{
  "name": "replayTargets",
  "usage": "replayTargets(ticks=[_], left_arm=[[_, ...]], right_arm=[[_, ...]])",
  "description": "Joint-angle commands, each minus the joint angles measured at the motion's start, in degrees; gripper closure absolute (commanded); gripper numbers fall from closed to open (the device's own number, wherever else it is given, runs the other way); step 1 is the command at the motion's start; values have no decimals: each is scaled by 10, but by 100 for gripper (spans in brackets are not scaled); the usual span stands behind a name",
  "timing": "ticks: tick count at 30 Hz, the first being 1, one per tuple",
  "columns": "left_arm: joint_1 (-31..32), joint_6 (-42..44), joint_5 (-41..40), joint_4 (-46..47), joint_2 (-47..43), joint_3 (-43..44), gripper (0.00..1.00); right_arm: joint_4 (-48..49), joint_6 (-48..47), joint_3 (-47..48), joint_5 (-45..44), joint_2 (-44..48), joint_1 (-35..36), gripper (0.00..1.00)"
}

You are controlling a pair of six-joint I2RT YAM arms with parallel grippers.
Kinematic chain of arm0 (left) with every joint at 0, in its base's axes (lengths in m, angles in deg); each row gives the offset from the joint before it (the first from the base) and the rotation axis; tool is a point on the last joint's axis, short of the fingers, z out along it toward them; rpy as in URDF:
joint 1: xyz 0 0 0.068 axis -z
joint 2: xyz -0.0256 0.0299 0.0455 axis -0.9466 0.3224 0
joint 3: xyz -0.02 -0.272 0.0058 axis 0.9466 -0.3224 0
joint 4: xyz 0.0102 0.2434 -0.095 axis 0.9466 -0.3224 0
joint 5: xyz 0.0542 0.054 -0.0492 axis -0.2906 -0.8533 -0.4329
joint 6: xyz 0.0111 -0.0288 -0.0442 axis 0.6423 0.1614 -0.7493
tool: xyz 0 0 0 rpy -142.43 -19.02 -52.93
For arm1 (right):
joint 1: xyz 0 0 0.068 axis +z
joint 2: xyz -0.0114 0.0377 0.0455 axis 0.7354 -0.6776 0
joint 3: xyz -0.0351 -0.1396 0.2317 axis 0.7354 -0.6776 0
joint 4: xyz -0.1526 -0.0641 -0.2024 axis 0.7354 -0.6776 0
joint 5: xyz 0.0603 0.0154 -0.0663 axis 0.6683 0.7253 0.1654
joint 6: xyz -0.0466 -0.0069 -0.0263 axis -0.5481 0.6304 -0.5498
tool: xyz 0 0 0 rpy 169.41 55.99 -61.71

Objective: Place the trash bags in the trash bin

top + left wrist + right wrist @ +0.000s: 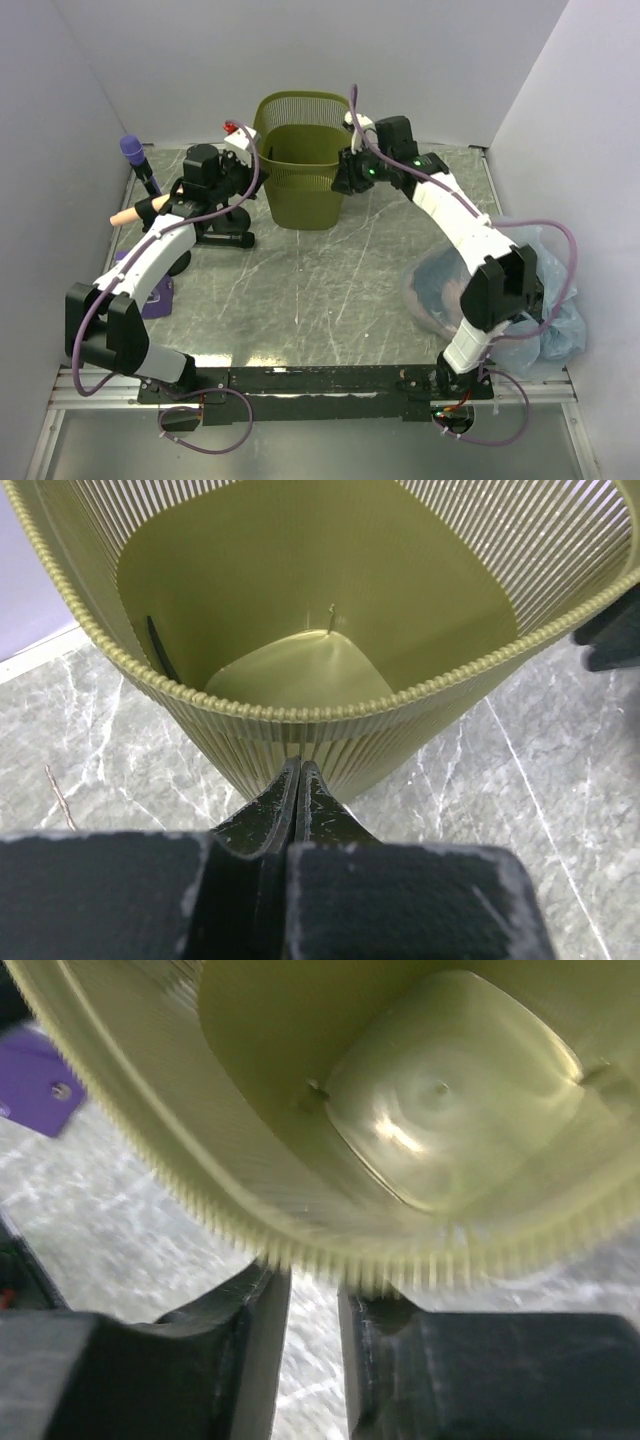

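Note:
The olive-green slatted trash bin (300, 190) stands upright at the back middle of the table, and its inside looks empty in both wrist views. No dark grey-black trash bag shows in any view. My left gripper (248, 180) is at the bin's left side. In the left wrist view it (300, 770) is shut and empty, tips against the outer wall just under the rim (300, 712). My right gripper (350, 178) is at the bin's right side. In the right wrist view it (313, 1275) is a little open, tips just under the blurred rim (300, 1230).
A clear bluish bag (545, 300) with dark and pinkish contents lies at the right edge beside the right arm. A purple-headed microphone (132, 150), a black stand (225, 235) and a purple block (157, 297) sit on the left. White walls close in three sides.

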State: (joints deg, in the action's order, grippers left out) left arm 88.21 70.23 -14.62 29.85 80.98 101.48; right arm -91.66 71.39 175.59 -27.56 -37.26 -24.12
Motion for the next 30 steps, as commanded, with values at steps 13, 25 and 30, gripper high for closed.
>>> replayTargets(ticks=[13,25,30], left_arm=[[43,-73,78,-53,-60,-20,42],[104,-83,99,-59,2,24,41],[105,-89,109,-52,9,25,42]], right_arm=[[-252,-131,-224,-218,472,-198,54],[-404,-143,-254,-358,580,-351,75],[-428,-151,-293,-352,546,-381,64]])
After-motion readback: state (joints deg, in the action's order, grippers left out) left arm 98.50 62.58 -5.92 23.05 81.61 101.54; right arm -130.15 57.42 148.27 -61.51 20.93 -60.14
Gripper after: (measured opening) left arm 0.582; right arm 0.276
